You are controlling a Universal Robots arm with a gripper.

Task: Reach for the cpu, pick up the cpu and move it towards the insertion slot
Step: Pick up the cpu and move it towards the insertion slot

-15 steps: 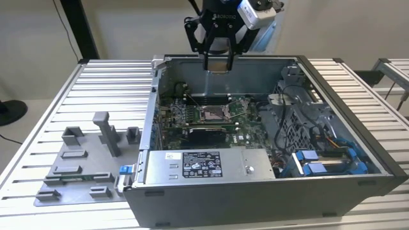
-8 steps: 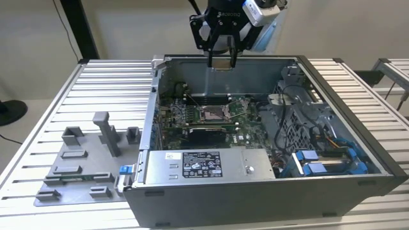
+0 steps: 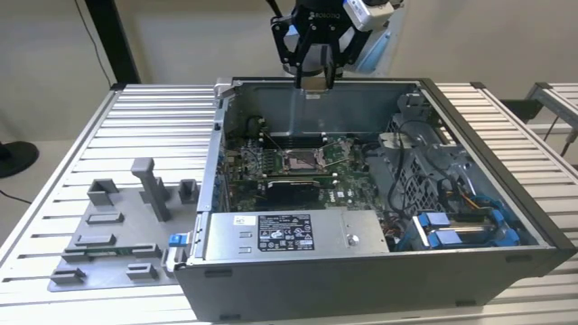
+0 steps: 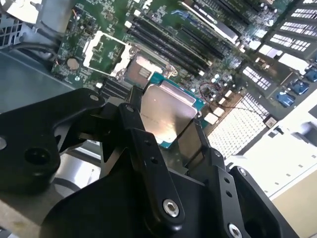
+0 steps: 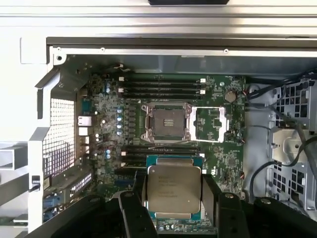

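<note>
Above the open computer case point(image 3: 380, 203), the gripper point(image 3: 316, 76) is hanging high near the back wall and is pinching the cpu point(image 5: 174, 188) between its two black fingers point(image 5: 134, 208), one on each opposite edge. In both wrist views the chip is sitting flat in the jaws, its pale metallic top facing the cameras and a thin greenish border showing round it point(image 4: 166, 116). It is clear of the motherboard point(image 5: 109, 124), touching nothing but the fingers.

The insertion slot point(image 5: 166, 122) is lying on the board below, its metal retention frame swung open beside it and the dark square socket bare. In the first wrist view the slot is showing beyond the cpu, well apart from it and a little offset to one side, with memory slots between them. The chip's edges are looking roughly parallel to the socket's.

On the surface point(image 3: 63, 176), at the exterior view's left, a grey fixture plate point(image 3: 118, 230) is resting beside the case.
</note>
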